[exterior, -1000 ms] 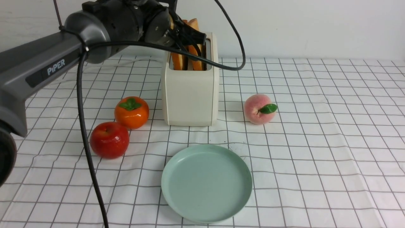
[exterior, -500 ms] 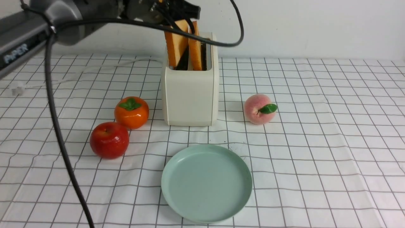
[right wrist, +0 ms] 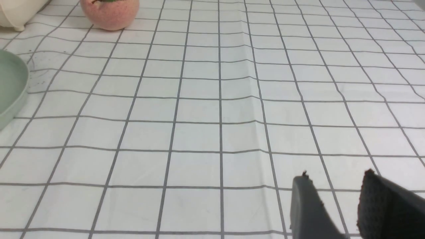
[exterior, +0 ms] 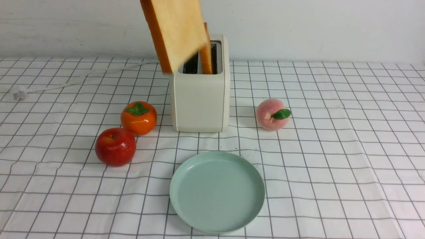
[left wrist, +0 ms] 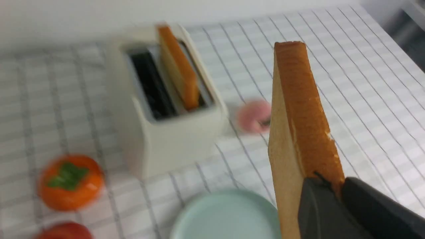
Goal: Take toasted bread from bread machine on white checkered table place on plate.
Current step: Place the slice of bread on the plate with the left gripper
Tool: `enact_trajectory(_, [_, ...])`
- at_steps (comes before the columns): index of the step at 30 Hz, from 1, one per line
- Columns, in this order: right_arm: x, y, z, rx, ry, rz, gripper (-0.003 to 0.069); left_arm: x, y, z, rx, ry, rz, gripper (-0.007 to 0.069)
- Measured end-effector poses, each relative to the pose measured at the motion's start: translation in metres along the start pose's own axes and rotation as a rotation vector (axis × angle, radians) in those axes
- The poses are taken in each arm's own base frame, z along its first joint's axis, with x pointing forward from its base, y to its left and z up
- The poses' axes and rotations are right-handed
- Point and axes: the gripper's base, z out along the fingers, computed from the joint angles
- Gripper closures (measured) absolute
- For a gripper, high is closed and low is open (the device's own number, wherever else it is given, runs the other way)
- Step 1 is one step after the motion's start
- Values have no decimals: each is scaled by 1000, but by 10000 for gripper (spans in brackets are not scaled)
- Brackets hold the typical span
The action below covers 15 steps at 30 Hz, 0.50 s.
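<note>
One slice of toasted bread (exterior: 177, 31) hangs tilted above the left slot of the cream bread machine (exterior: 199, 96). My left gripper (left wrist: 333, 186) is shut on that toasted bread (left wrist: 298, 122) at its crust edge; in the front view the gripper is above the picture. A second slice (exterior: 206, 53) stands in the right slot, and in the left wrist view that slice (left wrist: 177, 71) leans in its slot. The mint-green plate (exterior: 217, 191) lies in front of the bread machine on the white checkered table (exterior: 332, 149). My right gripper (right wrist: 335, 186) is open low over bare cloth.
An orange persimmon (exterior: 138, 118) and a red apple (exterior: 115, 146) sit left of the bread machine. A pink peach (exterior: 271, 114) lies to its right. A white cord and plug (exterior: 18, 93) trail off at the far left.
The left arm has risen out of the front view, lifting one slice of toasted bread up out of the left slot. The other slice stays in the bread machine.
</note>
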Motion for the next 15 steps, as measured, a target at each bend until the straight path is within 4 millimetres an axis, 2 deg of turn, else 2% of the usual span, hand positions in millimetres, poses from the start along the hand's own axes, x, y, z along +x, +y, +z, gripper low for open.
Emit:
enact_trajectory(3, [0, 0, 0, 0, 0, 0, 419, 50, -4, 19, 161, 122, -49, 570])
enact_trajectory(5, [0, 0, 0, 0, 0, 0, 419, 93, 0, 44, 250, 177, -109, 570])
enact_trajectory(7, [0, 0, 0, 0, 0, 0, 419, 110, 2, 54, 271, 187, -141, 570])
enact_trajectory(8, [0, 0, 0, 0, 0, 0, 419, 130, 7, 68, 284, 196, -179, 570])
enact_trajectory(12, [0, 0, 0, 0, 0, 0, 419, 170, 20, 102, 275, 223, -223, 570])
enact_trajectory(15, [0, 0, 0, 0, 0, 0, 419, 184, 30, 127, 243, 233, -245, 570])
